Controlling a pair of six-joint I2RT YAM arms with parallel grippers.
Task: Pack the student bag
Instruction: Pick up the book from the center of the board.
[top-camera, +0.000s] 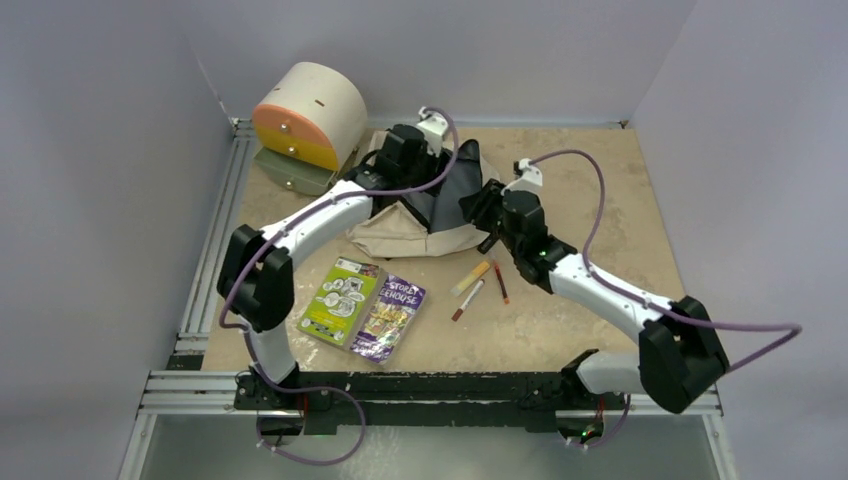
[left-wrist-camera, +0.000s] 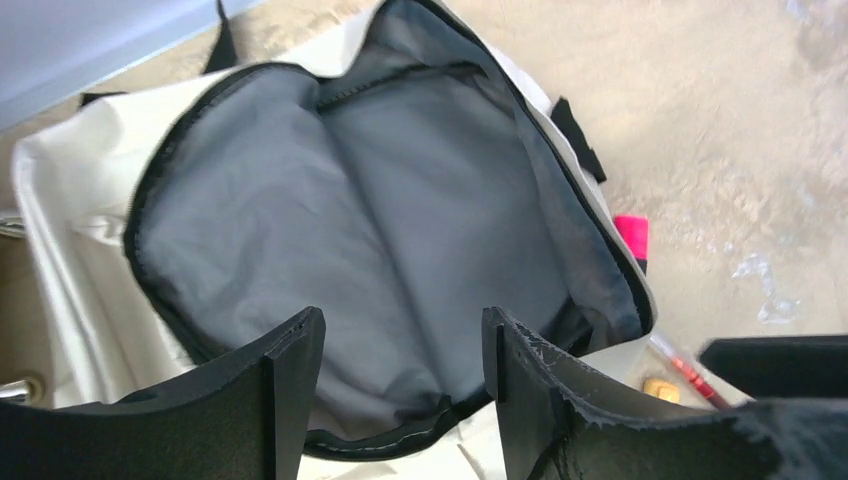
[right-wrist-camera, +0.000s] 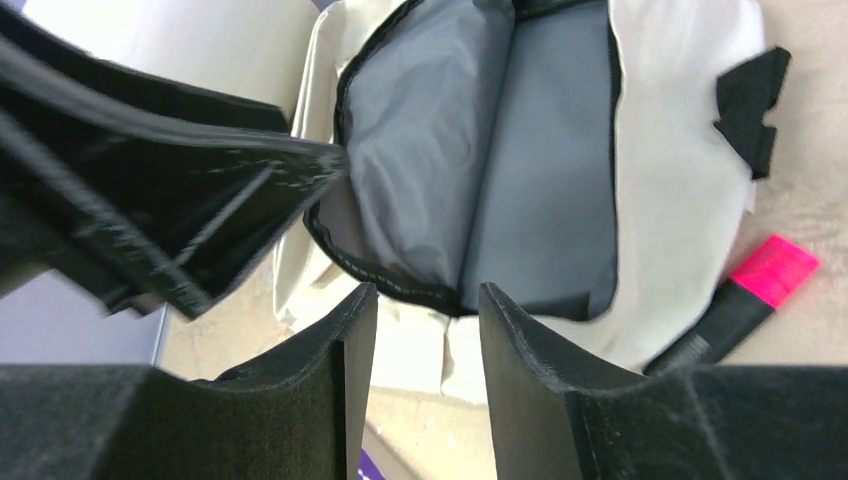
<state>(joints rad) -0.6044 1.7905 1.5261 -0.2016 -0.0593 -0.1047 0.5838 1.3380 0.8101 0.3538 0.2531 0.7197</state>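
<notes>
Cream canvas, soft and slumped: the student bag lies on the mottled beige tabletop. Its black zipper is open and its mouth gapes on smooth dark grey lining, the only thing that shows inside. My left end effector hangs over one rim of that mouth, its two flat black fingers well parted with nothing between them. My right end effector faces the bag from the other side, jaws standing narrower but still apart, and likewise empty. Whether either tip touches the fabric I cannot tell. Just beside the bag's edge lies a highlighter with a black barrel and a bright pink cap. Nearer to me than the bag, a few slim pens lie loose. Left of them a glossy green paperback and a purple paperback lie side by side, edges meeting. Beyond the bag, to its left, stands a rounded cream-and-orange drawer unit.
</notes>
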